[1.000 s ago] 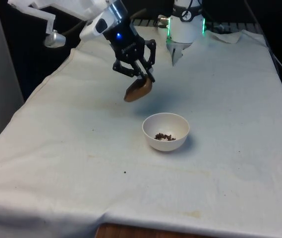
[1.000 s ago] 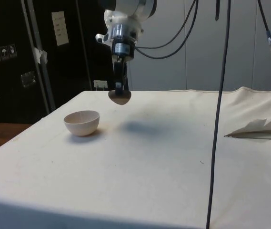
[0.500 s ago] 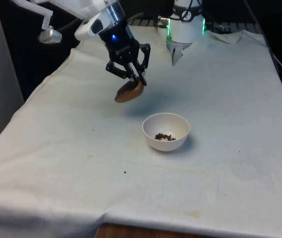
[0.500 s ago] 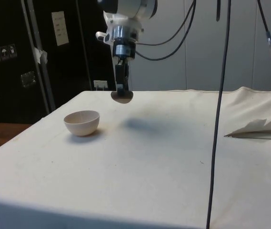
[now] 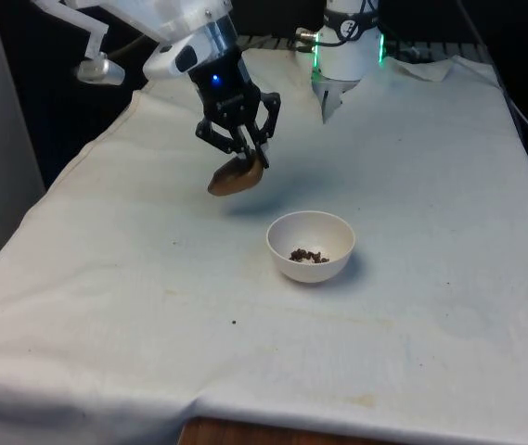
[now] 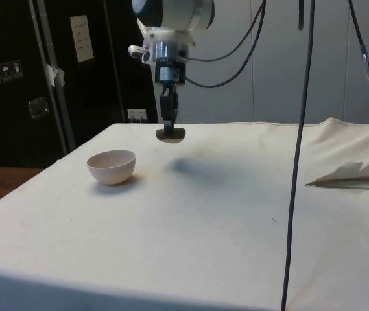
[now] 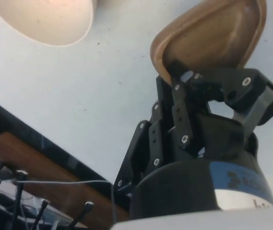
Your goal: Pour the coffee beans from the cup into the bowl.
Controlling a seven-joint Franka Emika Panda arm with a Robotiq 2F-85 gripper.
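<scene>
A small brown cup [image 5: 235, 176] hangs above the cloth, tilted on its side, with my black gripper [image 5: 246, 155] shut on its rim. The side view has the cup [image 6: 170, 134] held clear of the table by the gripper [image 6: 168, 128], beyond the bowl. In the wrist view the cup [image 7: 213, 33] looks empty inside, pinched at its edge by the fingers [image 7: 189, 84]. A white bowl [image 5: 310, 246] rests on the table with a small heap of coffee beans [image 5: 308, 254] at its bottom; the cup is up and towards the front view's left of it. The bowl [image 6: 111, 166] [image 7: 45, 19] stands apart from the cup.
White cloth [image 5: 412, 185] covers the table, with a few dark specks [image 5: 234, 323] on it. A cable [image 6: 299, 149] hangs down in the side view. The table's wooden edge [image 7: 26, 153] shows in the wrist view.
The gripper has carried the tilted cup away from the bowl, towards the front view's left and a little further back. The bowl and beans have stayed put.
</scene>
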